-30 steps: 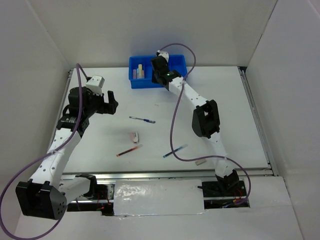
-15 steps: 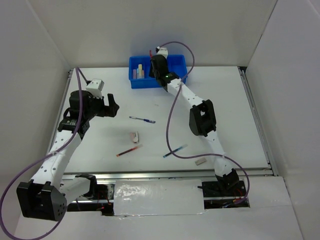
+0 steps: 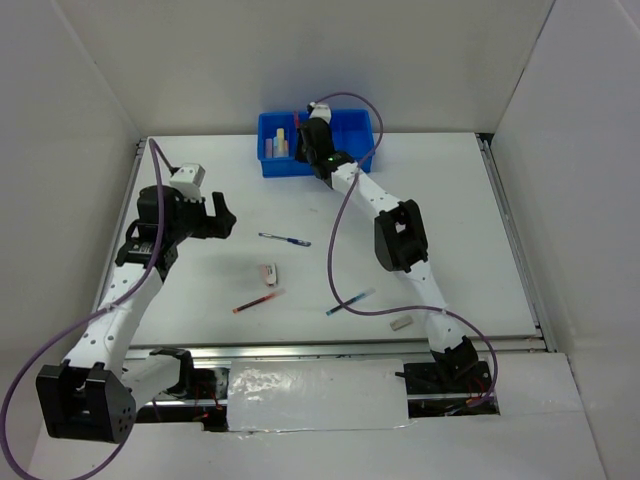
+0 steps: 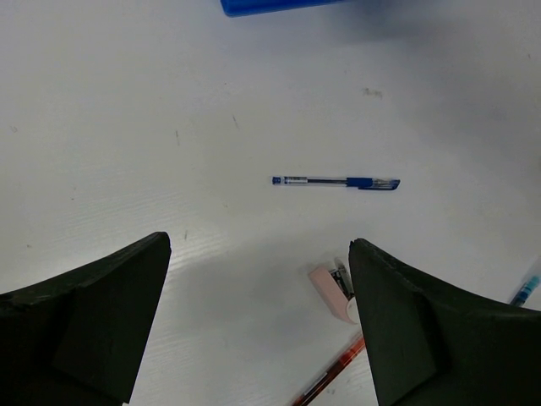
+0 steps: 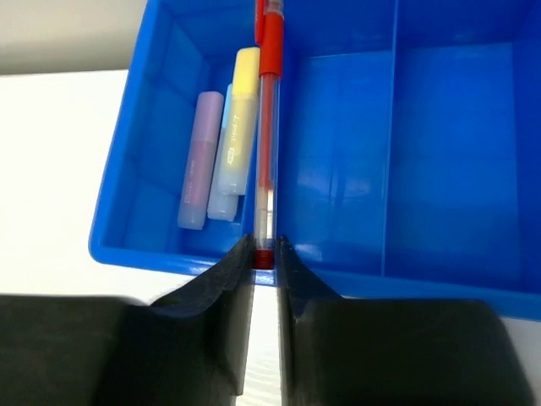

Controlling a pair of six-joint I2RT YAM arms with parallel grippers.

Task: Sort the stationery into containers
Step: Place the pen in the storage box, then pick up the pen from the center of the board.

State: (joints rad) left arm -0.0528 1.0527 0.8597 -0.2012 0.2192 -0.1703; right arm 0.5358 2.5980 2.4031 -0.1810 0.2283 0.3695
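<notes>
Holding red pen (image 5: pixel 267 127) pinched in right hand (image 5: pixel 265 247) over tray (image 5: pixel 473 283) left half, long axis pointing toward tray's far wall; left hand (image 4: pixel 258 245) spread, well off tray.

The right arm has swung toward the left of the overhead frame. Its dark elbow block (image 3: pixel 400 235) now sits further left and a touch higher. The right gripper (image 5: pixel 265 254) has slid from over the middle of the blue tray (image 3: pixel 352 128) toward the tray's left half. The red pen (image 5: pixel 267 127) pinched in it now shows from above as a thin red streak, where a second ago I couldn't make it out. The left gripper (image 3: pixel 220 212) has sunk slightly lower in the frame.
</notes>
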